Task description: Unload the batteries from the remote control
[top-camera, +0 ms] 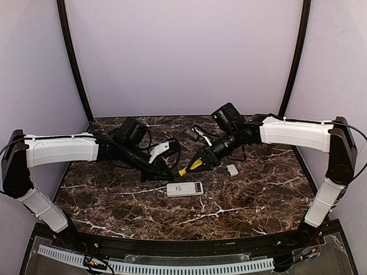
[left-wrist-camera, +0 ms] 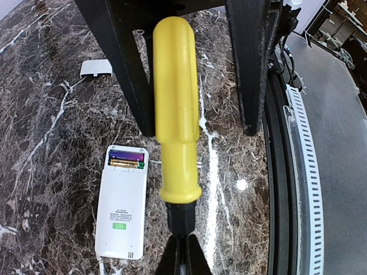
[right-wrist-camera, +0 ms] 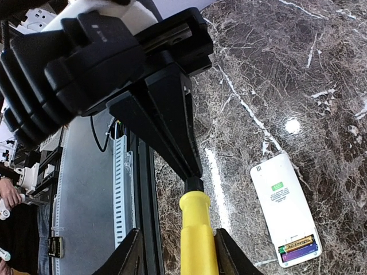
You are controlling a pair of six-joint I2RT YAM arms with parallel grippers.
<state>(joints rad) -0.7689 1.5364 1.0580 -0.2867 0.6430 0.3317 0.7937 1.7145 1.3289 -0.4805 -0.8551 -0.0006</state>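
Observation:
The white remote control [top-camera: 184, 189] lies back side up on the marble table, its compartment open. Two batteries [left-wrist-camera: 126, 159], one purple and one orange-gold, sit in it; they also show in the right wrist view [right-wrist-camera: 298, 247]. A yellow-handled tool [top-camera: 192, 166] hangs above the table, behind the remote [left-wrist-camera: 121, 212] in the top view. My left gripper [left-wrist-camera: 182, 240] is shut on the tool's black shaft below the handle [left-wrist-camera: 175, 103]. My right gripper [right-wrist-camera: 179, 235] is open and straddles the handle [right-wrist-camera: 198, 240], with a gap on one side. Both grippers are apart from the remote [right-wrist-camera: 284, 206].
The small white cover [top-camera: 231, 169] lies right of the tool, but left of it in the left wrist view [left-wrist-camera: 96, 68]. Cables and white brackets are parts of my arms. A black rail [left-wrist-camera: 278, 172] with a perforated white strip [top-camera: 172, 266] runs along the front edge.

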